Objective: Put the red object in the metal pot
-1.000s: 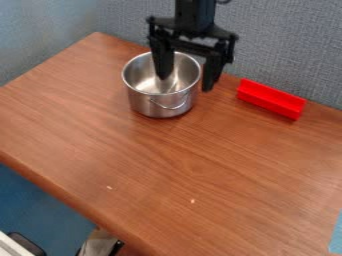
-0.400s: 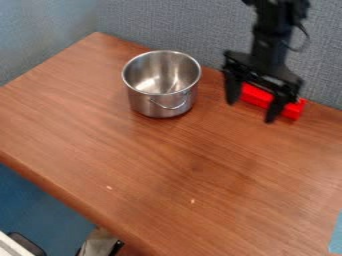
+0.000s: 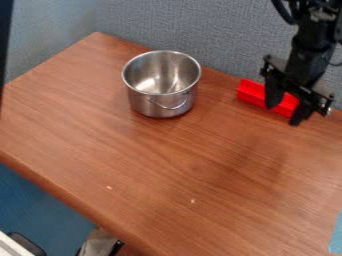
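Note:
The red object [image 3: 254, 94] lies flat on the wooden table [image 3: 160, 165] at the right, near the back edge. My gripper [image 3: 297, 102] points down over its right part, with both dark fingers spaced along the block's length. The jaws stand apart and low, and I see no squeeze on the block. The block's left end shows; part of the rest is behind the fingers. The metal pot [image 3: 162, 83] stands upright and empty at the back middle, well to the left of the gripper, its thin wire handle at the front.
Close behind the block rises a grey-blue wall [image 3: 201, 25]. The table's back edge passes just beyond the gripper. Its front edge runs diagonally across the lower left, with floor below.
The gripper went from above the pot to the right and down onto the red block, rolling its wrist. Its fingers now stand closer together over the block.

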`<state>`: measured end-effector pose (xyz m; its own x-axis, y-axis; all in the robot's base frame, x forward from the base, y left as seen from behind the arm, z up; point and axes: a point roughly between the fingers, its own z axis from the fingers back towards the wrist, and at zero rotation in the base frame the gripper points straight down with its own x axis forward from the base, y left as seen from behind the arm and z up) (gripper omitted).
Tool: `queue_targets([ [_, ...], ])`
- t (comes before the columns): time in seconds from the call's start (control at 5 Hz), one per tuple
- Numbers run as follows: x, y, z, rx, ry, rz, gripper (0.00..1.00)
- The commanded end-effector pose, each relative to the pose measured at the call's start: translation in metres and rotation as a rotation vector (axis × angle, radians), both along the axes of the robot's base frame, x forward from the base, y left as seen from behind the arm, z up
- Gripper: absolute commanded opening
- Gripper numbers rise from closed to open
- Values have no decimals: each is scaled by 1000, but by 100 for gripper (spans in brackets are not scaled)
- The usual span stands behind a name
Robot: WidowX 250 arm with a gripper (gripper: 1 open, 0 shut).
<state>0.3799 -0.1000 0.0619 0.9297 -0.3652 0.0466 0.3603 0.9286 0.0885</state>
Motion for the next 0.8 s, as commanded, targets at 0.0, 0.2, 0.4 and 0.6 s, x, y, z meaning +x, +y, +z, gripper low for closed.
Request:
queue_targets([
  [0.0,19,13,21,24,-79,-93,100],
  [0.2,21,19,12,-14,-69,-65,100],
  [0.4,26,24,4,-48,-67,-7,0],
  [0.6,36,22,-6,-27,-61,-48,100],
])
